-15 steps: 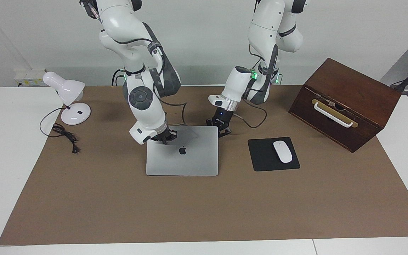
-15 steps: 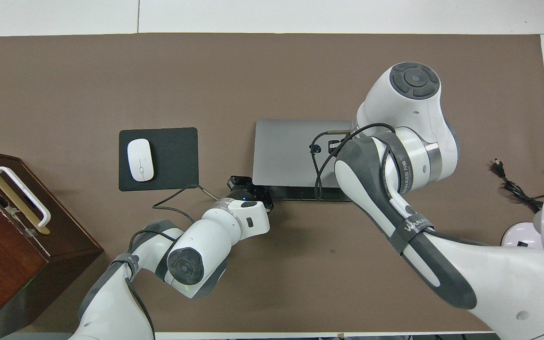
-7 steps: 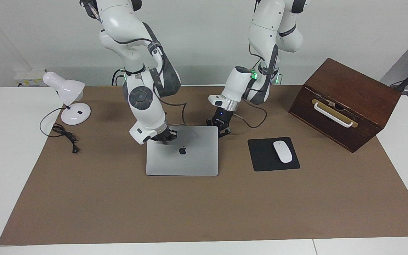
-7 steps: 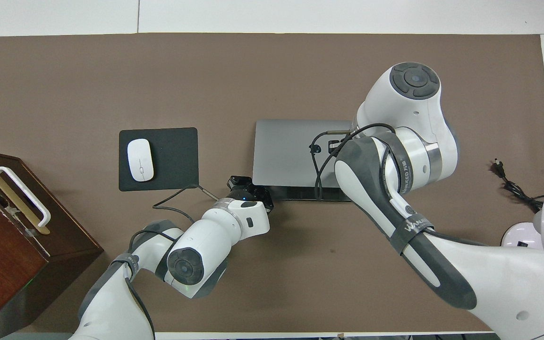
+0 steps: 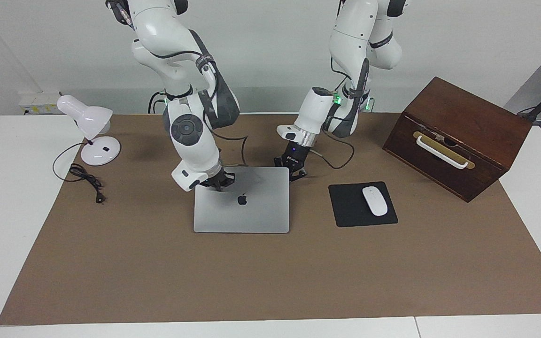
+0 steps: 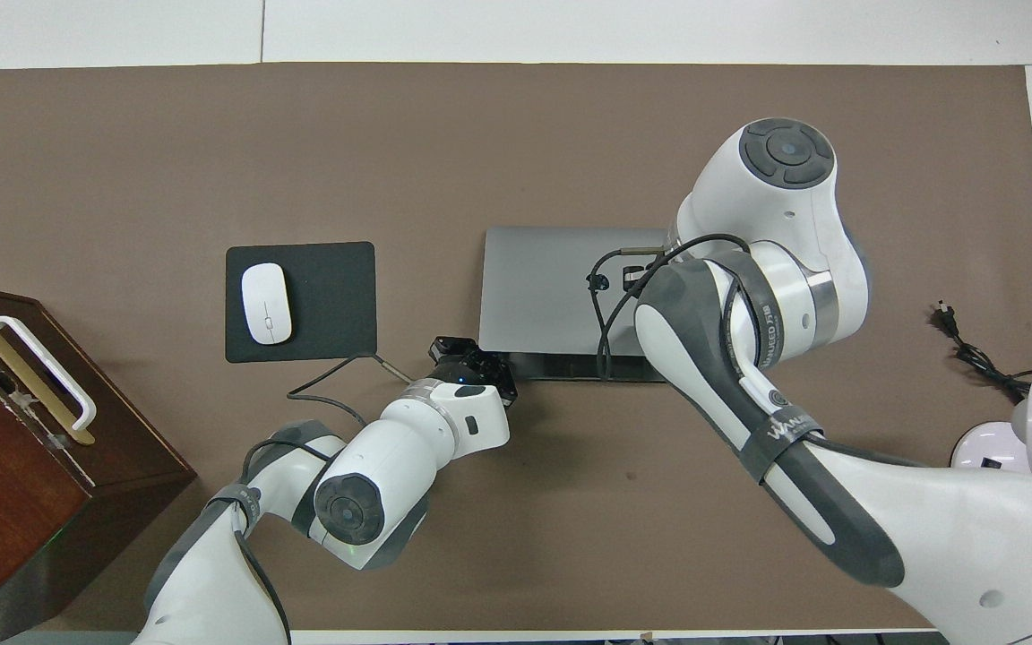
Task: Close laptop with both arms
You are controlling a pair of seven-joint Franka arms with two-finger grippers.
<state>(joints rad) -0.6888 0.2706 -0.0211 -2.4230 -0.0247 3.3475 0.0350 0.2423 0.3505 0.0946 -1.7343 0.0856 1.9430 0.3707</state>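
Observation:
The silver-grey laptop lies mid-table with its apple logo facing up. Its lid is tilted low, the free edge toward the robots slightly raised. In the overhead view a dark strip of the deck shows under that edge of the laptop. My right gripper rests on the lid's raised corner toward the right arm's end; in the overhead view its arm hides it. My left gripper is at the lid's raised corner toward the left arm's end, also seen in the overhead view.
A black mouse pad with a white mouse lies beside the laptop toward the left arm's end. A brown wooden box with a white handle stands past it. A white desk lamp and its cord are at the right arm's end.
The left arm and its gripper have shifted very slightly at the lid's corner. The laptop lid and the right arm look the same.

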